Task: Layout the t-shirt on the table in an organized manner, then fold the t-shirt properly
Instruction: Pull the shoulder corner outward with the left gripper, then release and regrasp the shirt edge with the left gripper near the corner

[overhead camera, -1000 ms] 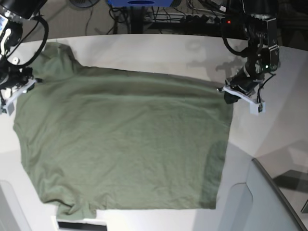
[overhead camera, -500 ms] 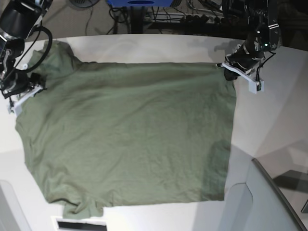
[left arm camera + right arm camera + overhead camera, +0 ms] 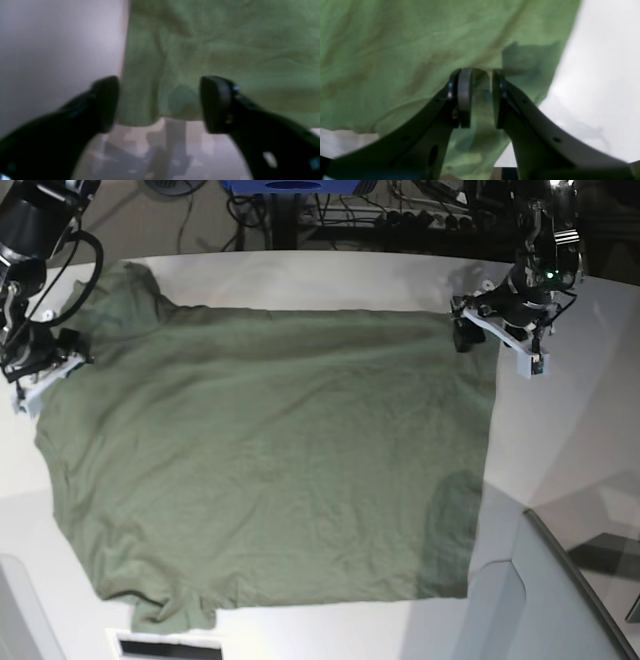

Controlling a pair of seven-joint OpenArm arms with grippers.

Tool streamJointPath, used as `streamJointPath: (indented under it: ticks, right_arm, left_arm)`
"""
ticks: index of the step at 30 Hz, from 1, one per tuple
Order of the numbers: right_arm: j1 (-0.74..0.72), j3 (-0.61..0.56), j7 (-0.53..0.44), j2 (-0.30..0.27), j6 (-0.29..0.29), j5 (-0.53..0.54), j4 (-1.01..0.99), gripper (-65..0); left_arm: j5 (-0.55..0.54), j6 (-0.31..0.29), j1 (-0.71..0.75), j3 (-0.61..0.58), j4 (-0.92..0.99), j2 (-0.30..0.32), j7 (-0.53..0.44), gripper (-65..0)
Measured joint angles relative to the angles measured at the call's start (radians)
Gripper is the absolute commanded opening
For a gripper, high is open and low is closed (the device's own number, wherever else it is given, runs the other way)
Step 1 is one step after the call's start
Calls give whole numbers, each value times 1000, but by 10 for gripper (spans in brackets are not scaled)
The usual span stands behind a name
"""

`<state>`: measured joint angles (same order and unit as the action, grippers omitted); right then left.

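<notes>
The olive-green t-shirt [image 3: 270, 460] lies spread nearly flat on the white table [image 3: 560, 440], with one sleeve at the far left and another at the near left. My left gripper [image 3: 497, 340] is over the shirt's far right corner. In the left wrist view it [image 3: 160, 105] is open, and the shirt's [image 3: 212, 45] corner lies loose between the spread fingers [image 3: 215, 105]. My right gripper [image 3: 45, 375] is at the shirt's left edge. In the right wrist view it [image 3: 481, 97] is shut on a fold of the t-shirt [image 3: 407, 50].
A grey angled panel [image 3: 560, 600] rises at the near right corner. A dark and white strip [image 3: 165, 645] lies at the near edge just below the shirt's sleeve. Cables and a blue object [image 3: 290, 185] sit beyond the table's far edge.
My left gripper pulled the far right corner toward the back, flattening the shirt, then opened and let the cloth go. My right gripper moved down, still gripping the left edge.
</notes>
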<state>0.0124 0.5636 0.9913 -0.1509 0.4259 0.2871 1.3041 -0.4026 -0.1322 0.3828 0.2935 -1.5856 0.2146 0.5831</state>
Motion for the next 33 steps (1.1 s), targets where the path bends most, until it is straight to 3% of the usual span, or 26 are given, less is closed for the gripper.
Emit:
streamJointPath:
  ticks: [5, 7, 9, 12, 15, 16, 20, 26, 31, 33]
  right_arm:
    - [-3, -3, -8, -10, 2, 4, 127, -522]
    - [-35, -35, -6, -37, 6, 7, 85, -522]
    - [-84, -94, -21, -84, 5, 5, -15, -522]
    - [-139, -152, -98, -110, 4, 6, -145, -522]
    - [-159, -179, -153, -115, 4, 2, -234, -522]
    - [-166, -184, -163, -117, 4, 4, -267, -522]
    - [-184, -190, -209, -124, 4, 7, -354, -522]
    - [-240, -191, -307, -155, 12, 23, -483, -522]
    - [-298, -203, -439, -177, 19, 29, -619, -522]
    - [-307, -277, -499, -193, 22, 28, -647, -522]
  left_arm:
    - [9, 13, -10, 103, -151, -24, -6, -97]
    - [16, 13, -82, 84, -137, -25, 75, -102]
    - [12, 10, -191, 46, -49, -26, 137, -153]
    - [7, 4, -323, -26, 97, -32, 146, -324]
    - [14, 12, -407, -97, 252, -29, 151, -604]
    - [15, 11, -431, -119, 301, -28, 143, -650]
    - [85, 8, -516, -216, 471, -44, -16, -650]
    - [226, -2, -592, -222, 686, -87, -232, -650]
    - [237, -13, -646, -222, 835, -90, -414, -650]
    - [238, -18, -691, -222, 894, -86, -415, -650]
